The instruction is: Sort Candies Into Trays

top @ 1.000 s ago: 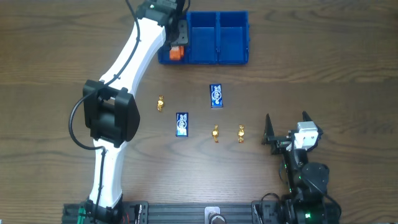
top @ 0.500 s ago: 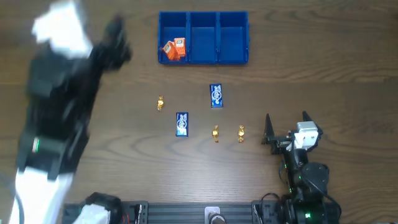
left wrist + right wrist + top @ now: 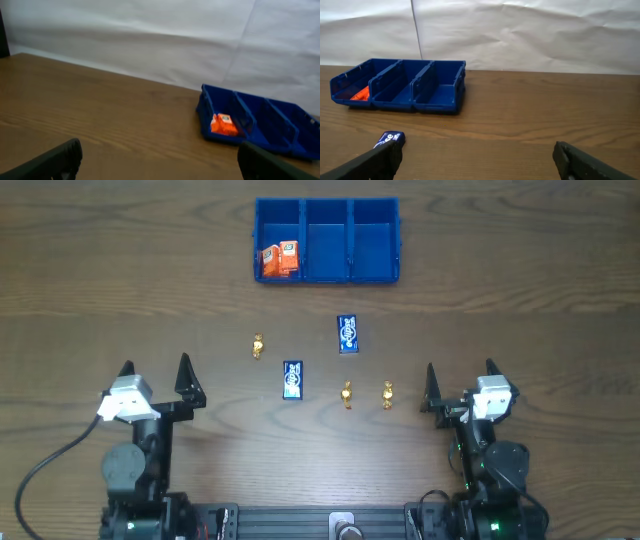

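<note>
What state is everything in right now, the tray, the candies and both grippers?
Tray: left compartment holds the orange candies, middle and right compartments empty.
Orange candies: sorted, in the tray.
Blue candies: lying flat on the table, not sorted.
Gold candies: on the table, not sorted.
Left gripper: open, empty.
Right gripper: open, empty.

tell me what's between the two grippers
Top view: blue candy bar, gold candy and second gold candy lie between left gripper and right gripper.
</note>
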Available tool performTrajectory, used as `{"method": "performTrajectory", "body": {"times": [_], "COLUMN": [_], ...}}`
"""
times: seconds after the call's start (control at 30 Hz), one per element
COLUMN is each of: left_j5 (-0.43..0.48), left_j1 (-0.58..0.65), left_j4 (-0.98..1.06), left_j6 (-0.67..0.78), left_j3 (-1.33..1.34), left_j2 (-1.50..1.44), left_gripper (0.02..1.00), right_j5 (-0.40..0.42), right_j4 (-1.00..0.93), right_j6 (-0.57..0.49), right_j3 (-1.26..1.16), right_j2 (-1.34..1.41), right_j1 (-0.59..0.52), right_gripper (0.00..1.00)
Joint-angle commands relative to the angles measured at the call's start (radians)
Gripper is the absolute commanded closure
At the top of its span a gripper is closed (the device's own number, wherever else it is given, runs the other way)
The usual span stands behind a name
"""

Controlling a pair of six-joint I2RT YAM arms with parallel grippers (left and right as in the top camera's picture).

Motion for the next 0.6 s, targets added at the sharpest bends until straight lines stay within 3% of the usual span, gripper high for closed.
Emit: {"method": "performTrajectory", "body": {"times": [0.03, 0.13, 0.6], "left_j5": [0.020, 0.017, 0.017], "left_j1": [0.004, 0.004, 0.004], "left_j4": [-0.080, -0.177, -0.177], "left_j6": [0.021, 0.021, 0.021], "left_j3": [-0.029, -0.029, -0.029], "left_j2": [-0.058, -0.063, -0.061], "left_gripper": [0.020, 0.020, 0.020], "right_j5": [-0.001, -0.001, -0.001], "right_j4": [-0.005, -0.005, -0.005], "right_j6": [-0.014, -0.014, -0.014], "right_j3": [-0.002, -0.003, -0.003], "right_j2": [-0.004, -0.004, -0.004], "right_j1": [-0.005, -0.005, -0.005], "right_gripper": [0.003, 0.003, 0.003]}}
